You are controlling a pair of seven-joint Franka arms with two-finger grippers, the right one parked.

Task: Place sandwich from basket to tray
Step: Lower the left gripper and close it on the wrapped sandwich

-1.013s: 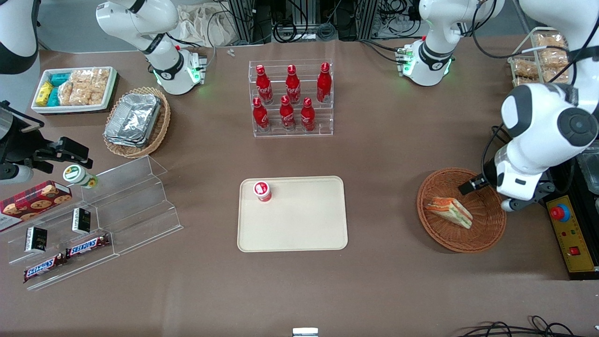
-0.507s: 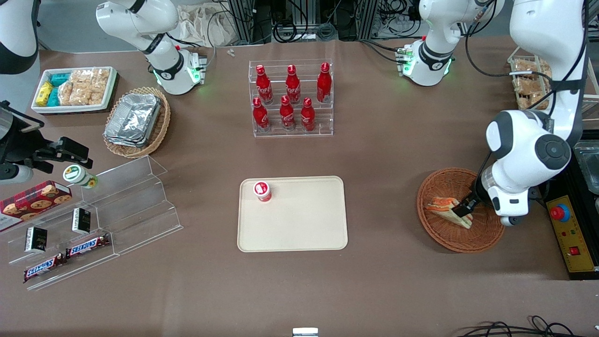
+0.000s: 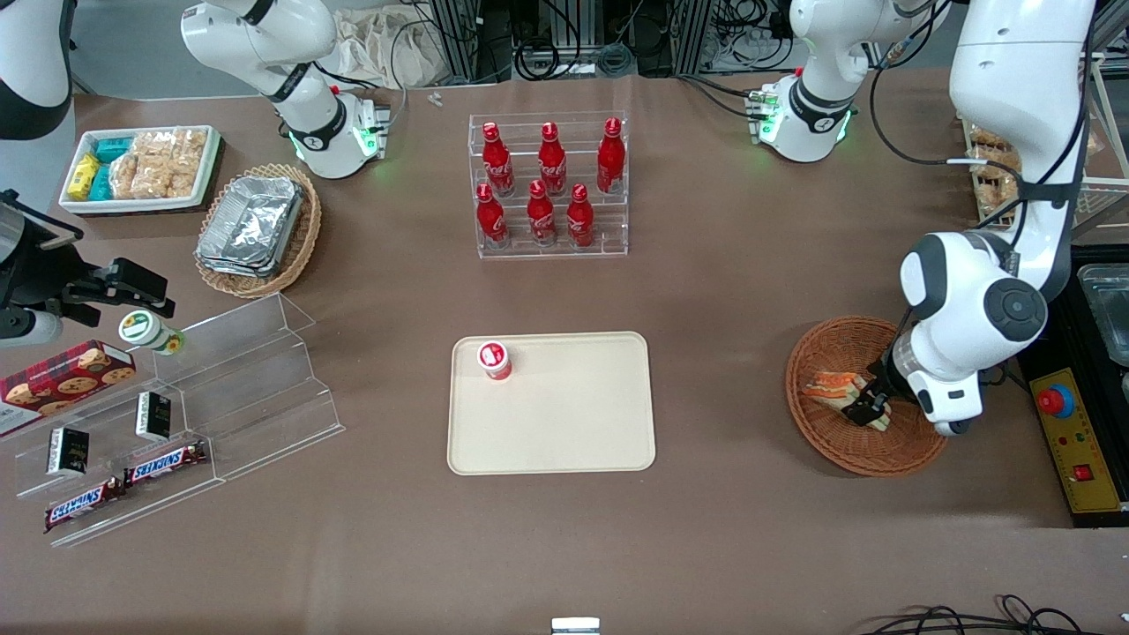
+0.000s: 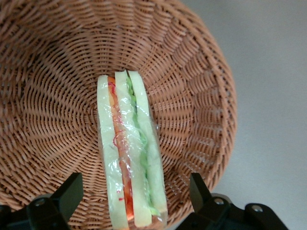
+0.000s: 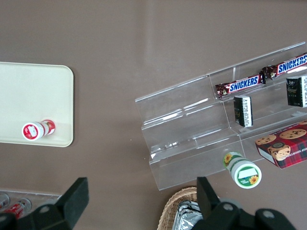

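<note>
The sandwich (image 3: 838, 386) (image 4: 130, 153) is a small wedge wrapped in clear film, with white bread, an orange-red layer and a green layer. It lies in the middle of the round brown wicker basket (image 3: 869, 441) (image 4: 53, 86), which sits at the working arm's end of the table. The gripper (image 3: 866, 407) (image 4: 132, 203) is above the basket, its two fingers spread wide, one on each side of the sandwich. The flat cream tray (image 3: 564, 423) (image 5: 33, 96) lies well apart, near the table's middle.

Left arm: is descending into the basket (image 3: 869, 445). Gripper (image 3: 867, 407): is settling over the sandwich (image 4: 130, 153), fingers (image 4: 64, 196) spread, one on each side. Sandwich is becoming partly covered in front view.
</note>
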